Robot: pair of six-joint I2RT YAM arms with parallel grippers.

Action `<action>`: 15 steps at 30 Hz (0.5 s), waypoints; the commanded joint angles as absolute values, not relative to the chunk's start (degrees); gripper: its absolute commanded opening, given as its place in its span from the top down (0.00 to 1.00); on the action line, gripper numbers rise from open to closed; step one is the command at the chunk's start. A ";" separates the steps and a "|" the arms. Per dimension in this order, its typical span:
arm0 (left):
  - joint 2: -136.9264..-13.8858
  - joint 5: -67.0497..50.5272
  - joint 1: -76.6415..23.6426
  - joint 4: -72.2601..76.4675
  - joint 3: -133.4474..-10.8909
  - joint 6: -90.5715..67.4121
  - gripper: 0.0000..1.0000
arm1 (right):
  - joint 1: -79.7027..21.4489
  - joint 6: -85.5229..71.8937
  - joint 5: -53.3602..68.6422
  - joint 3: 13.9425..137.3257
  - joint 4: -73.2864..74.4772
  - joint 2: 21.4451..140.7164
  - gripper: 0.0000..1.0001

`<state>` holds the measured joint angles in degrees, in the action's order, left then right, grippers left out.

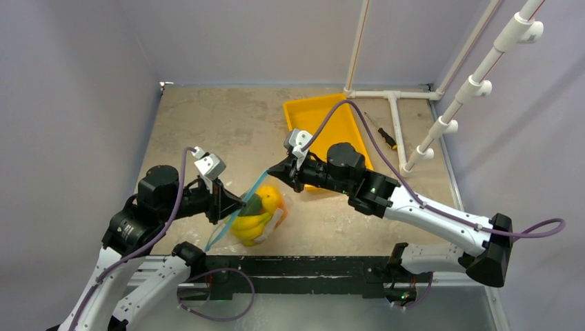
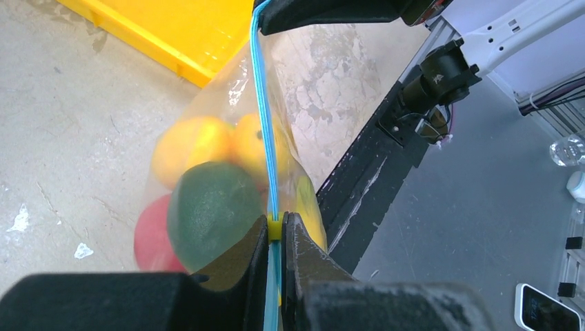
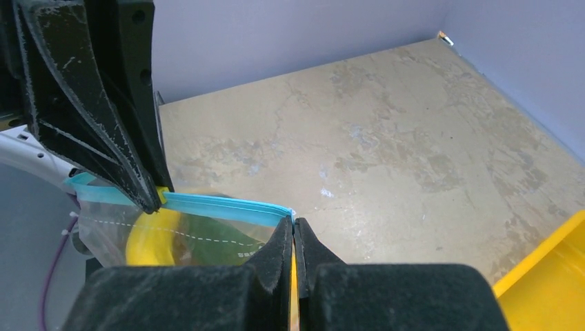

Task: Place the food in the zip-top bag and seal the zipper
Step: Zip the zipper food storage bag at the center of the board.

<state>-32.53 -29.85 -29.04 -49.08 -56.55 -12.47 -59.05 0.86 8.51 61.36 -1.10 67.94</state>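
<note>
The zip-top bag (image 1: pixel 265 217) hangs above the table between my two grippers, with the food inside. A dark green avocado (image 2: pixel 210 214), an orange mango (image 2: pixel 190 141) and a red apple (image 2: pixel 152 238) show through the plastic, and yellow bananas (image 1: pixel 252 224) lie at the bottom. The teal zipper (image 2: pixel 264 103) runs taut from one gripper to the other. My left gripper (image 2: pixel 276 231) is shut on the zipper at its small yellow slider (image 2: pixel 275 227). My right gripper (image 3: pixel 294 224) is shut on the bag's corner at the zipper's (image 3: pixel 221 205) far end.
The yellow tray (image 1: pixel 324 121) lies on the table behind the right arm. A screwdriver (image 1: pixel 383 134) rests beside it, next to a white pipe frame (image 1: pixel 397 131). The table's black front rail (image 1: pixel 296 265) runs just below the bag.
</note>
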 commanded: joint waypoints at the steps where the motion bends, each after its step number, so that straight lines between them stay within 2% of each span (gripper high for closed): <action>1: -33.65 -32.48 -29.31 -50.92 -59.42 -11.74 1.00 | -57.66 2.09 8.01 62.82 -3.84 64.37 1.00; 2: -33.91 -32.72 -29.32 -50.75 -59.65 -11.35 1.00 | -57.66 2.54 8.74 63.10 -3.26 64.28 0.96; 5: -34.85 -34.16 -29.33 -50.38 -60.21 -10.36 1.00 | -57.66 4.86 8.48 64.35 -2.09 63.76 0.68; 8: -35.77 -35.36 -29.35 -50.43 -60.83 -9.20 1.00 | -57.66 6.46 9.07 65.79 -0.91 62.81 0.50; 11: -36.65 -36.96 -29.36 -50.40 -61.42 -8.11 1.00 | -57.61 8.29 11.18 66.91 -0.10 61.83 0.40; 15: -37.92 -39.85 -29.44 -49.87 -62.13 -7.44 1.00 | -57.66 11.70 16.37 69.16 2.70 62.40 0.33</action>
